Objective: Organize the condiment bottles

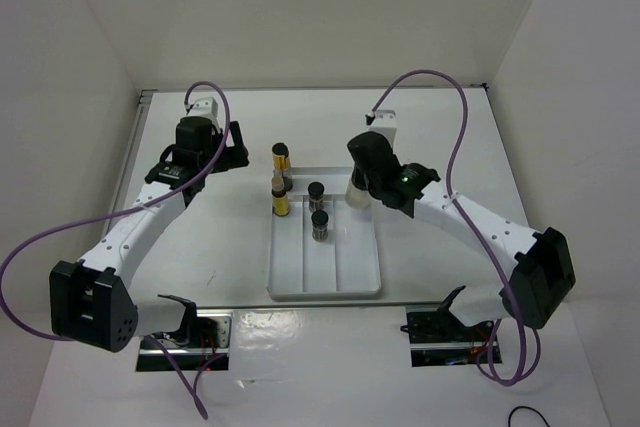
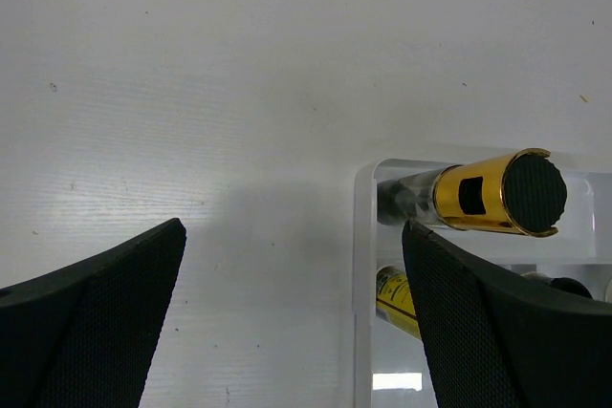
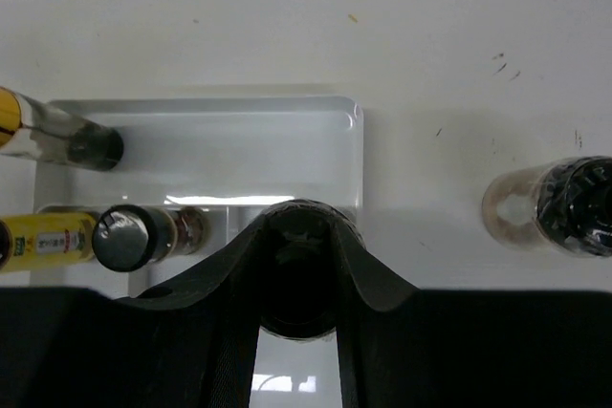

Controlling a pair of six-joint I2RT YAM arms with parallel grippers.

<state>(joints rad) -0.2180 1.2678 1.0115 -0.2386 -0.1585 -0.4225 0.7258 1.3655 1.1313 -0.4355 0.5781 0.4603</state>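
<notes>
My right gripper [image 1: 362, 177] [image 3: 300, 225] is shut on the black cap of a rounder pale condiment bottle [image 1: 357, 193] [image 3: 298, 311], at the far end of the right lane of the white divided tray [image 1: 352, 285]. A second pale black-capped bottle [image 3: 553, 207] stands on the table to the right of the tray. In the left lane stands one slim yellow bottle, tan-capped, and in the far cross compartment a gold, black-capped [image 1: 282, 161] [image 2: 497, 193] one. Two tiny dark jars [image 1: 316, 193] [image 1: 320, 224] stand in the middle lane. My left gripper [image 1: 236, 152] [image 2: 294, 226] is open and holds nothing, just left of the tray's far left corner [image 2: 361, 236].
White walls enclose the table on the left, back and right. The near half of the tray [image 1: 325, 267] holds nothing. Purple cables loop over both arms. The arm bases sit at the near table edge.
</notes>
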